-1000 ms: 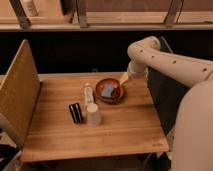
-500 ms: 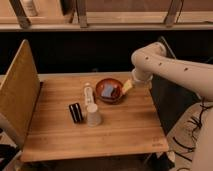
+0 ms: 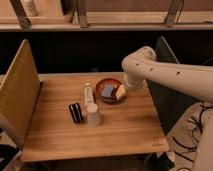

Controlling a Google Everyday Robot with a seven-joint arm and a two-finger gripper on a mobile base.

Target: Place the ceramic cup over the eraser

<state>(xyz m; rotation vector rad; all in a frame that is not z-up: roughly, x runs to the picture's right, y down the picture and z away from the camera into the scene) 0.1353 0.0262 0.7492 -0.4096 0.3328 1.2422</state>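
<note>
arm (image 3: 165, 75): white, smooth rounded casing; small dark dots along it | pincer (image 3: 120, 91): pale tan; over the bowl (image 3: 100, 86)

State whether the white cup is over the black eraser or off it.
Off: the cup stands beside the uncovered eraser on the table; the claw is over the bowl.

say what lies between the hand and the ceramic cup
Camera view: hand over the right of the brown bowl; its front rim, then bare tabletop, before the ceramic cup.

Smooth pale gripper (image 3: 120, 91) at glossy brown bowl (image 3: 104, 81) rim; near it matt white ceramic cup (image 3: 92, 115), grainy wood table (image 3: 125, 127).
</note>
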